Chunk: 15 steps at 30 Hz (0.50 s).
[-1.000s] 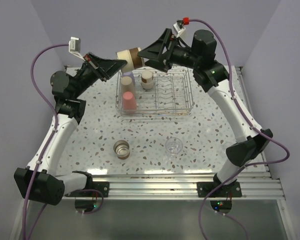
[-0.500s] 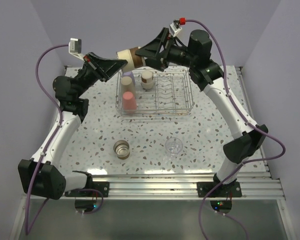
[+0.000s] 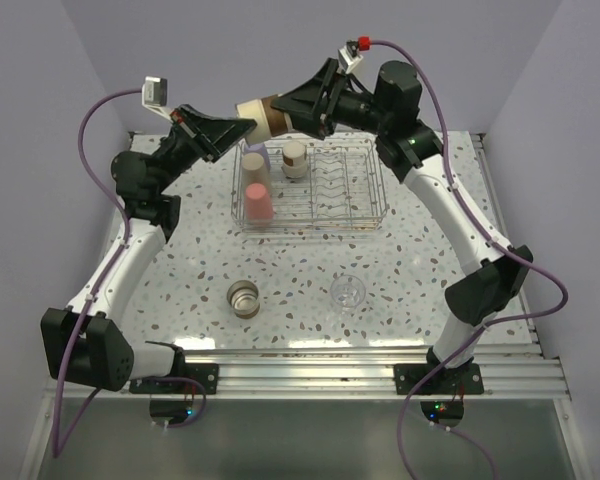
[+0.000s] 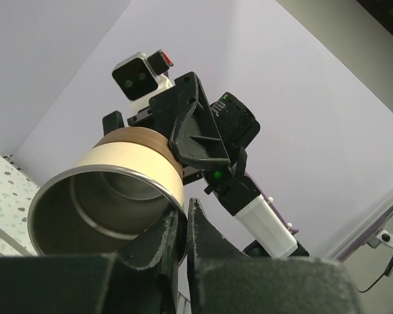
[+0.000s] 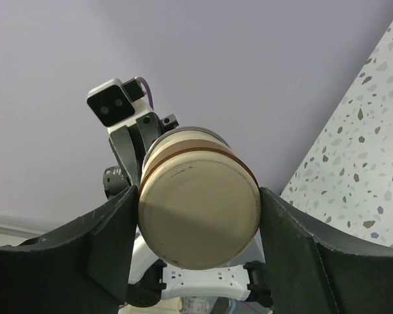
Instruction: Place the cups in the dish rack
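Jaws of the right gripper (image 5: 198, 196) are standing wide apart and pressing on both sides of a cream cylindrical cup with a brown band and a shiny metal inside (image 5: 198, 219). The cup's flat base is facing the right wrist camera. Those of the left gripper (image 4: 185, 210) are sitting almost together, with only a thin slit between them, right at the lower edge of that cup's open mouth. Whether they are pinching the rim wall, I cannot tell.

Seen from above, both arms are reaching up and meeting over the far left corner of the rectangular silver wire dish rack (image 3: 358, 192). The banded cup is lying on its side in the air between them, with its mouth pointing toward the left arm, and it is hanging clear of the rack.

4 cups are standing in the left part of the rack. A lavender cup (image 3: 263, 152) is sitting at the far left, with a tan cup (image 3: 255, 165) just in front of it and a pinkish-red cup (image 3: 259, 206) nearest the arms. A second cream cup with a brown band (image 3: 295, 158) is standing to their right.

2 more cups are sitting on the white speckled table (image 3: 300, 262) in front of the rack, well apart from each other. A shiny metal cup (image 3: 244, 298) is on the left, mouth up, and a clear transparent cup (image 3: 348, 291) is on the right.
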### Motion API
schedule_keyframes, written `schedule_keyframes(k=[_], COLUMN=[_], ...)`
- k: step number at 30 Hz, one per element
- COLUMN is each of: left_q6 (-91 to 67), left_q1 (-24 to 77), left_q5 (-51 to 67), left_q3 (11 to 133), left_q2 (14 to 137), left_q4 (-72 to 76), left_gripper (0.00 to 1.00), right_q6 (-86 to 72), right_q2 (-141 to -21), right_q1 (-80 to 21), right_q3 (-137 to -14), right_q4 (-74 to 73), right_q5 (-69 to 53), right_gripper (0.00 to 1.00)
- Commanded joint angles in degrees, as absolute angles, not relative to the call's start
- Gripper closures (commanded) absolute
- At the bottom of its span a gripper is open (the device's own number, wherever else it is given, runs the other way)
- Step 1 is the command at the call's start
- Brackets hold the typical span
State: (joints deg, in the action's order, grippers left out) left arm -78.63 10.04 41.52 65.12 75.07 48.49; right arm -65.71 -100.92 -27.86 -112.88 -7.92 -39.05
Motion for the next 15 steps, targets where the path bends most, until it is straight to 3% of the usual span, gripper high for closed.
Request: schedule_keyframes(k=[1, 3, 4, 5, 7, 15], left_q6=[-76.12, -74.11, -73.4, -71.82, -70.14, -54.77], left_q1=[9.93, 10.02, 10.02, 10.02, 10.02, 9.76], left_q5=[41.22, 41.13, 40.87, 40.87, 40.61, 36.66], left_q3=[65.48, 65.22, 65.13, 65.04, 64.78, 69.33], left_q2=[74.62, 74.09, 73.74, 73.48, 72.34, 68.47], left_q4=[47.83, 45.89, 43.7, 42.38, 39.39, 11.55], left_gripper=[0.88, 0.65, 0.49, 0.42, 0.32, 0.17], right_q6=[-66.71, -66.27, -65.83, -65.22, -63.03, -51.19], right_q2=[-100.28, -99.93, -99.84, -99.84, -99.93, -102.3], right_q1=[-28.56, -28.56, -28.48, -28.39, -28.04, -23.12], right_q3=[-111.36, -110.92, -110.92, -111.35, -112.23, -117.5], right_q4=[-5.63, -6.15, -7.37, -8.34, -10.71, -27.4], right_q5=[-40.87, -40.69, -40.43, -40.34, -39.64, -31.49], right_gripper=[0.78, 0.89, 0.93, 1.0, 1.0, 1.0])
